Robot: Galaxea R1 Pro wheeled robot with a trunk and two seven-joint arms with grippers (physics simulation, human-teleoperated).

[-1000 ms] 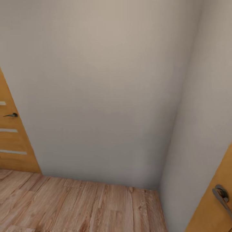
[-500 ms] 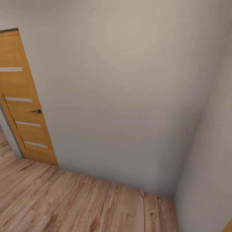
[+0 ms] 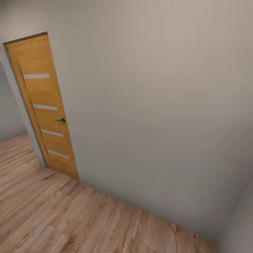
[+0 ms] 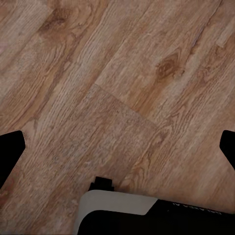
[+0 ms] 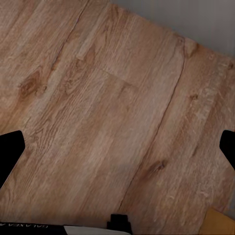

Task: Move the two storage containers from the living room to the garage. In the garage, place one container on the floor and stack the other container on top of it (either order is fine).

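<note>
The two storage containers are out of view, and so is the garage. In the left wrist view my left gripper (image 4: 120, 149) is open, its black fingertips (image 4: 11, 152) far apart over bare wood planks (image 4: 122, 83) with nothing between them. My right gripper (image 5: 120, 149) is open the same way, its dark fingertips (image 5: 10, 154) wide apart above wood planks (image 5: 112, 107), also holding nothing.
A plain grey-white wall (image 3: 151, 105) stands close ahead. An orange wooden door (image 3: 45, 105) with a dark handle (image 3: 62, 120) is at the left. A side wall (image 3: 240, 225) closes the corner at the right. Light wood planks (image 3: 70, 218) stretch leftward past the door.
The camera has swung left: the left door has slid further into the picture, the door at the right edge has left it, and the corner has shifted right.
</note>
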